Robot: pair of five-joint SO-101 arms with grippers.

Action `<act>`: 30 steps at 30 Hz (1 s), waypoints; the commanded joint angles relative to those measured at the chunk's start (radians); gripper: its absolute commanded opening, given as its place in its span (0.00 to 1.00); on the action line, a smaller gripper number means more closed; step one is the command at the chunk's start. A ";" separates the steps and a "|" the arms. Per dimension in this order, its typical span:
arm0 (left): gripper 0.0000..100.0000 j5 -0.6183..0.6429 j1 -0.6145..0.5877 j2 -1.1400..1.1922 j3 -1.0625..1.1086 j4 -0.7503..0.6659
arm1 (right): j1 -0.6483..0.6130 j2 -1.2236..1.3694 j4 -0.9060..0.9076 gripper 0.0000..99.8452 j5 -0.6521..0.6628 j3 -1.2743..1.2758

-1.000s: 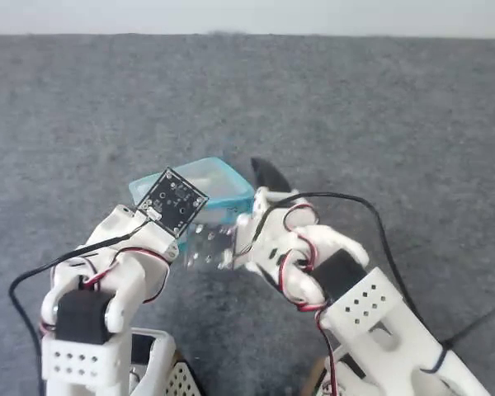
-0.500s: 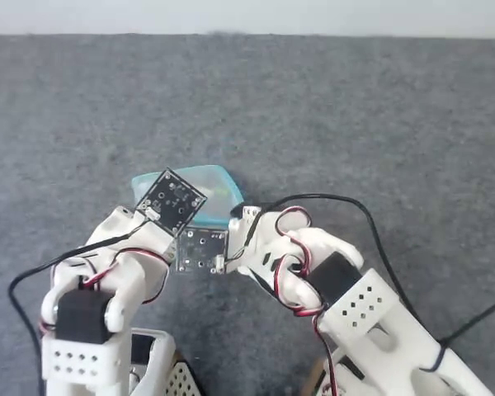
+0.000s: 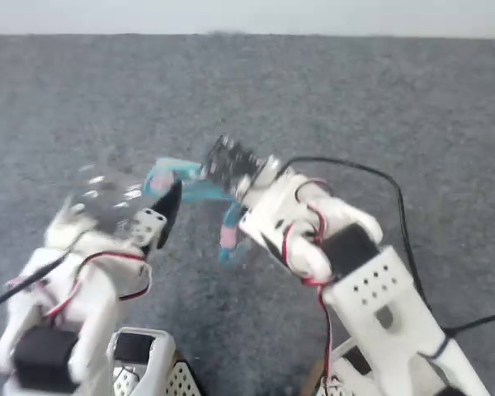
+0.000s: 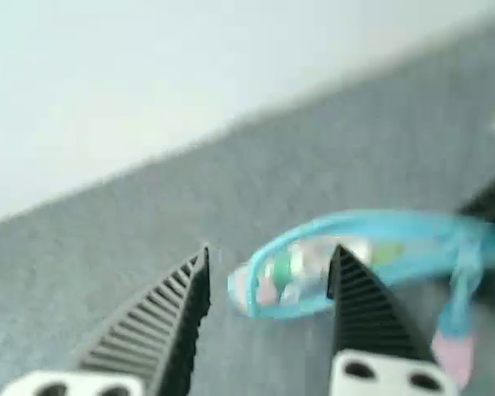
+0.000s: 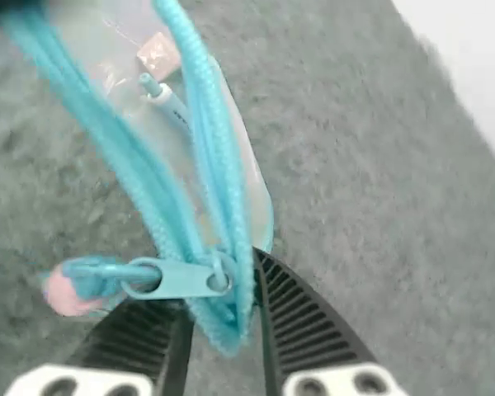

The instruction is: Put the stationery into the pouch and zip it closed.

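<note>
the right end effector (image 5: 223,304) pinches the turquoise-edged clear pouch (image 5: 190,148) by its corner, fingers pressed onto the fabric just beside the zipper pull (image 5: 177,279) and its pink tag (image 5: 62,294). the held end appears raised off the grey surface (image 3: 355,107). half a second ago the left end effector held the pouch up off the surface, with the right one open beside it. now the left arm has swung out to its own side and the left end effector (image 4: 272,256) hangs spread with nothing between its fingers, facing the pouch from a little way off. the right arm has taken over the pouch and turned it edge-on. stationery, including a pen (image 5: 165,99) and a few small pale pieces, shows through the clear wall, so the filling looks done. the pull sits at the gripped end of the zip (the zip is still open, its two edges spread apart from the pull). on that reading the pouch still has to be zipped, and the left arm's retreat doesn't mean its share is over. no readable writing or label can be made out on the pouch or its contents.
</note>
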 commanded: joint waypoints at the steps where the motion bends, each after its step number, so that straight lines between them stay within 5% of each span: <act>1: 0.23 0.129 0.003 -0.020 -0.114 -0.060 | 0.065 0.097 0.008 0.01 -0.109 -0.126; 6: 0.23 0.146 0.012 -0.109 -0.071 -0.029 | 0.107 0.222 0.079 0.01 -0.140 -0.247; 13: 0.25 -0.008 0.133 -0.152 0.318 -0.084 | 0.064 0.242 0.209 0.01 -0.146 -0.431; 21: 0.28 0.026 0.308 -0.147 0.469 -0.175 | 0.050 0.242 0.214 0.01 -0.175 -0.420; 30: 0.26 0.094 0.293 -0.146 0.584 -0.368 | 0.008 0.237 0.225 0.01 -0.169 -0.391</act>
